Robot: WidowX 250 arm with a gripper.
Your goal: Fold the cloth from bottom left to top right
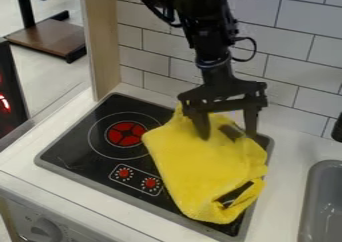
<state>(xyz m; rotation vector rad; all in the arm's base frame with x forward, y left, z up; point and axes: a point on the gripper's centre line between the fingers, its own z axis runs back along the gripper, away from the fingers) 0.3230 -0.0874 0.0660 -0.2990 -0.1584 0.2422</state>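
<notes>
One wall of white rectangular tiles (307,46) with dark joints stands behind the stove. One white surface (287,151) runs around the stove, which is a flat black glass plate with a grey rim (80,141) set into it. One black jointed robot arm (212,51) hangs down over the stove's back right part, ending in one black gripper (227,134). One soft yellow cloth (194,171) lies bunched over the right part of the stove, reaching from its back edge toward its front right corner. The cloth is a single piece, crumpled, with a peak near the stove's back edge and a loose loop near the front right corner, through which dark shows.

One upright pale wooden panel (101,41) stands at the stove's back left corner. One grey sink (308,201) is to the right of the stove, with a strip of the surface between. There are two fingers (202,128), standing apart above the stove's back right part. Both point down at the back part of the cloth, most of which spreads out in front of them. Whether either one touches the fabric, I cannot tell.

One round red burner mark (125,134) is at the stove's back left. Two small red round dials (123,173) are printed or set near the stove's front middle, side by side.
</notes>
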